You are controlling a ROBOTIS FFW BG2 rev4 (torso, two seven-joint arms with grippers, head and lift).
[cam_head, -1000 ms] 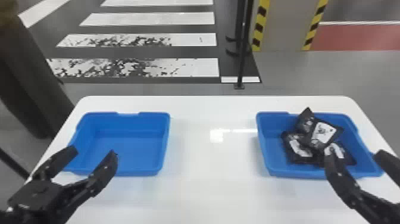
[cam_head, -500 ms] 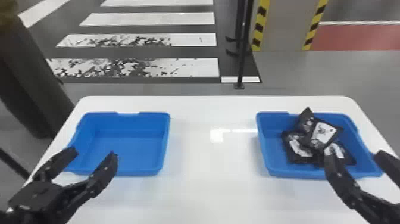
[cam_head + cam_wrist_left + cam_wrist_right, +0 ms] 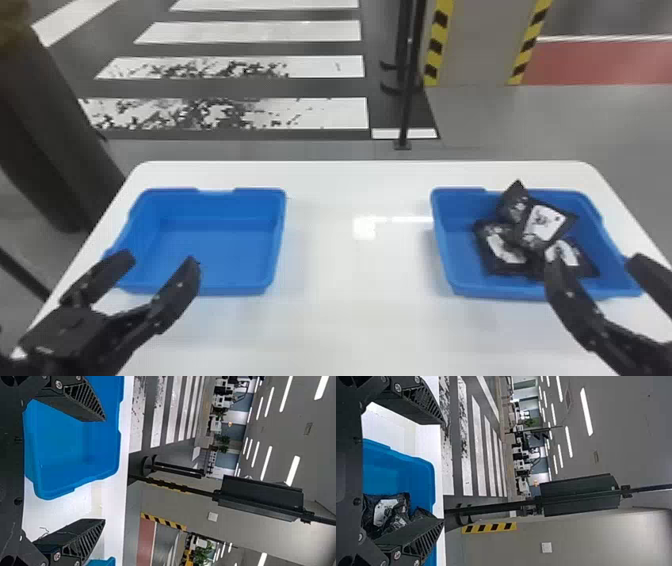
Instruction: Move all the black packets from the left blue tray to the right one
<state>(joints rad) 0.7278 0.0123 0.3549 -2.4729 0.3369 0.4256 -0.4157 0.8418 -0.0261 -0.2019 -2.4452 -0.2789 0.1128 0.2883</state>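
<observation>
Packets [image 3: 542, 225], all black, lie piled inside the right tray [image 3: 457, 255] in the head view. Well apart from this tray, on its left, is the left tray [image 3: 220, 245], and I can see no packet in it. The left gripper [image 3: 160, 260] is also well to the left of the right tray, with fingers wide apart and holding nothing. The right gripper [image 3: 595, 262] is at the near side of the right tray, spread wide too and without load.

In the left wrist view, nothing is between the fingers, and the visible part of the left tray is bare.

In the right wrist view, the packets rest in the right tray, not gripped. So I judge the moving is finished; nothing seems left to carry.
</observation>
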